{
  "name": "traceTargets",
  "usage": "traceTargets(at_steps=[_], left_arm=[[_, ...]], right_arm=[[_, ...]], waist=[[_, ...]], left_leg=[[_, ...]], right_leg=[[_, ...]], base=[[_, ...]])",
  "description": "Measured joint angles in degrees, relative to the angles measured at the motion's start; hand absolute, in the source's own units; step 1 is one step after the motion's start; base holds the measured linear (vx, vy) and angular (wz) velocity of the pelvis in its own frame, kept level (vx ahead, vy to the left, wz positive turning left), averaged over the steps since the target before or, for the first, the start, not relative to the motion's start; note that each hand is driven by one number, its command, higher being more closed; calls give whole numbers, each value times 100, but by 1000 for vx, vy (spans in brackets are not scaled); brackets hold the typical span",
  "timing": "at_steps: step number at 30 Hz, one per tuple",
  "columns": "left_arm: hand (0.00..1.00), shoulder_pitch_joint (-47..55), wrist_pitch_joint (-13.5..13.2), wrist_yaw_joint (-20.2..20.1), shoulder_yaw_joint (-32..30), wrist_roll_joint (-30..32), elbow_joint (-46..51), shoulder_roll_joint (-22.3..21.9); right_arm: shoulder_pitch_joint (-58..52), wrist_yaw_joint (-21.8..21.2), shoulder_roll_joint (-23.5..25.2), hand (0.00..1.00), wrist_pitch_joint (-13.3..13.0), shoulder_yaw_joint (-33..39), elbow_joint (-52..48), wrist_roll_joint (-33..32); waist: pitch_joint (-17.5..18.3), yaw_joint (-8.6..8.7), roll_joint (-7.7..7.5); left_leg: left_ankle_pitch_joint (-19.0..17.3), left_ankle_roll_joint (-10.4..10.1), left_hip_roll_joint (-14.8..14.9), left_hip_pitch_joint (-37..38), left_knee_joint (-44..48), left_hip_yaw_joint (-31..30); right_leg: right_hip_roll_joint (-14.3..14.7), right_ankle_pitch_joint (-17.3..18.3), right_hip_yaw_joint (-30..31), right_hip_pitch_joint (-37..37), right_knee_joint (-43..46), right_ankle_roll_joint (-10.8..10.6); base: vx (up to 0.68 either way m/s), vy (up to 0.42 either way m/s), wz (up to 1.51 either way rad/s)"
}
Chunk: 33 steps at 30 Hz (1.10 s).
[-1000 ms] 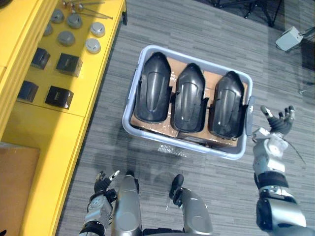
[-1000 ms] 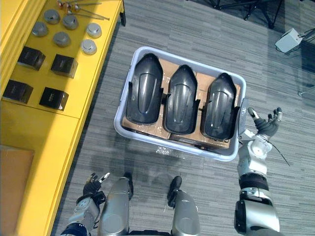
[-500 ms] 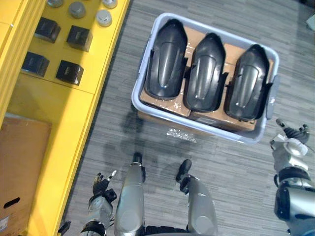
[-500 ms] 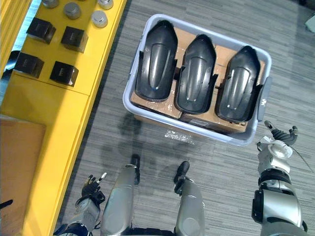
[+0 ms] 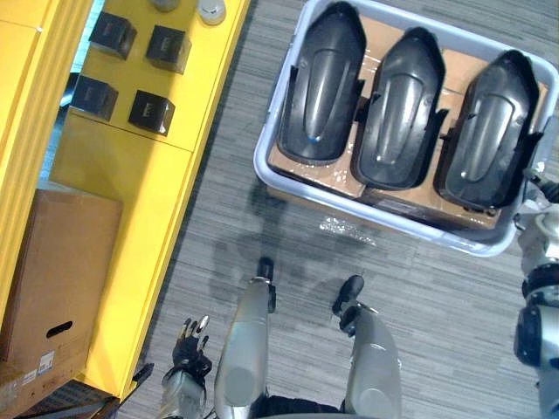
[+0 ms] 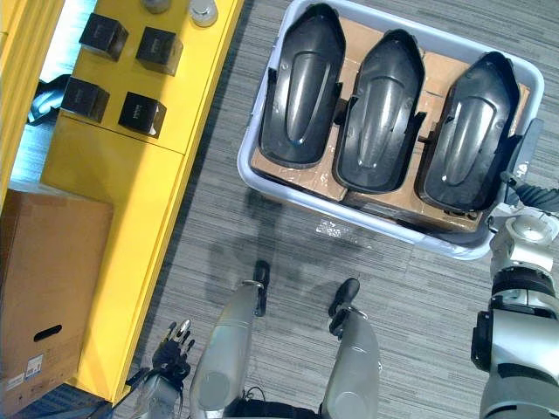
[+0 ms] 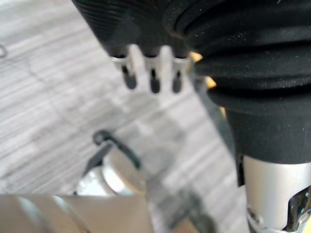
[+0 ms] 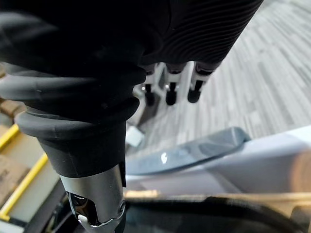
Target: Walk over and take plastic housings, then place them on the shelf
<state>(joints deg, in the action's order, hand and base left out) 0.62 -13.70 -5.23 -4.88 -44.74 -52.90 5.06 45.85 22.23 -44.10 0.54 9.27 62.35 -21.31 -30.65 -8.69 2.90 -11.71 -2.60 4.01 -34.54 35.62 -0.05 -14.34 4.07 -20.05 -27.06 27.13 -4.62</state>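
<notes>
Nearest to us, the left hand [image 6: 173, 340] is hanging low by the robot's left side over the grey striped carpet floor [image 6: 262, 244], fingers loose and straight, gripping nothing. Just left of it a big brown cardboard box [image 6: 44, 262] is sitting on the near end of the long yellow shelf [image 6: 113, 175]. Over on the right, the right hand [image 6: 527, 225] is hovering just beside the near right corner of the pale blue plastic bin [image 6: 393, 229]. Its fingers are spread out and empty too, and we can't tell whether it's touching the rim. Inside the bin we're seeing the three glossy black plastic housings [image 6: 301, 83] [image 6: 377, 109] [image 6: 467, 131], lying side by side, hollow sides up, on a brown cardboard liner [image 6: 352, 37], none of them picked up yet. Further along the shelf, four small black boxes [image 6: 141, 112] are sitting in two pairs, and past those a round grey cap [image 6: 203, 10] is peeking in.
</notes>
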Motion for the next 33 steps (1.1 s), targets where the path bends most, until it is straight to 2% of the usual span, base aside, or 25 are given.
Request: traceTargets(at_steps=[5,9,11,13,14,18,23,25,33], left_arm=[[0,6,-2,-159,126,-46,-3,-160],[0,6,-2,-199,164,-217,-4,-168],[0,4,1,-236,243,-272,-5,-245],[0,5,-4,-248,268,-440,-20,-314],[0,5,-2,-255,269,-497,-37,-326],[0,5,-1,-296,301,-658,-75,-367],[0,-15,-5,-480,298,-658,-227,-387],[0,-6,-8,-493,277,-666,-252,-420],[0,-6,-52,-511,222,-669,-198,-451]], right_arm=[[149,-147,-187,0,167,-109,231,178],[242,-241,-188,0,387,-108,434,196],[315,-286,-194,0,559,-107,573,196],[335,-166,-271,0,591,-101,622,244],[356,-180,-327,100,622,-103,634,251],[417,-189,-542,100,755,-97,701,429],[419,-97,-950,100,1061,-101,809,1026],[430,35,-982,100,1266,-115,854,1363],[454,105,-846,100,1718,-357,861,2070]], waist=[[-25,-22,235],[-19,-62,274],[-23,-126,362],[-13,-168,416],[-14,-174,419],[-16,-205,516],[-7,-290,589],[-5,-354,592],[-3,-354,589]], left_leg=[[4,11,-30,-181,91,-65],[8,11,-20,-224,91,-55],[17,13,-22,-273,88,-48],[37,9,-28,-343,86,-51],[44,5,-34,-365,84,-56],[63,11,-89,-385,82,-92],[154,24,-156,-580,30,-291],[197,-10,-153,-556,-18,-329],[259,-115,6,-428,-9,-442]], right_leg=[[-60,1,-28,-135,98,-6],[-67,1,-24,-200,124,-6],[-77,1,-23,-261,141,-6],[-91,1,-29,-337,163,-6],[-97,1,-31,-366,179,-6],[-179,45,-81,-404,304,-4],[-255,91,-324,-490,329,0],[-249,113,-357,-475,341,31],[-66,149,-508,-218,288,69]], base=[[-20,11,5],[0,0,0],[0,0,0],[0,0,0],[16,-2,3],[-6,-2,8],[-28,-6,20],[-11,-26,7],[20,-26,3]])
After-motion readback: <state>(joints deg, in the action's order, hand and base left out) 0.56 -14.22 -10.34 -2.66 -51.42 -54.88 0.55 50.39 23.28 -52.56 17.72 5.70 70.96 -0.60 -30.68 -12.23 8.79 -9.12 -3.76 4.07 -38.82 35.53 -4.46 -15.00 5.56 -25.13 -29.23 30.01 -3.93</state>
